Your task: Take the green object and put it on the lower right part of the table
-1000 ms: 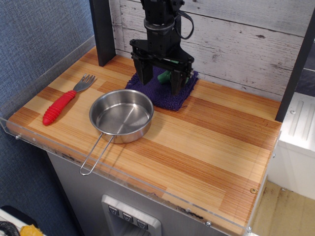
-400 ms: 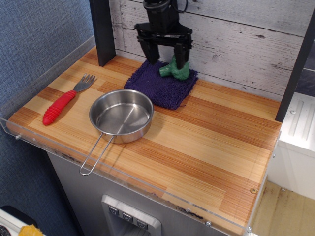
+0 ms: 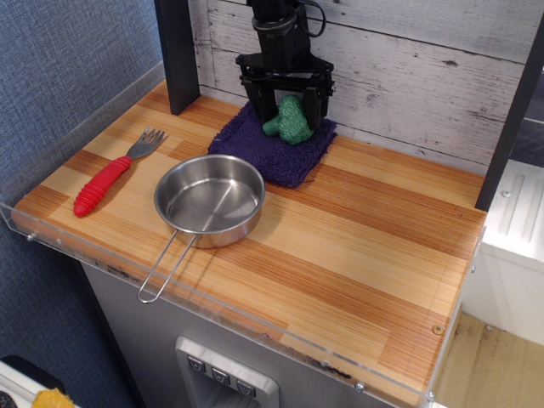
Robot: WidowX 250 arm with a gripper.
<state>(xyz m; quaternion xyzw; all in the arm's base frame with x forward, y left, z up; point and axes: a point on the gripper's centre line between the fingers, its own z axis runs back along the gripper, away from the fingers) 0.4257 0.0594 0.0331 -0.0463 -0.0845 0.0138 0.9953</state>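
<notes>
The green toy broccoli lies on a purple cloth at the back of the striped wood table. My black gripper hangs straight over it from above. Its jaws are spread wide, one finger left of the broccoli and the other finger right of it. The broccoli sits between them, head toward the front right and stem toward the left. I cannot tell whether either finger touches it.
A steel pan with a wire handle stands front left of the cloth. A fork with a red handle lies at the left. A dark post stands at the back left. A clear acrylic rim runs along the table's edges.
My gripper moved back over the broccoli from a spot farther forward and left. The broccoli has shifted a little left and turned on the cloth, and now sits between the fingers.
</notes>
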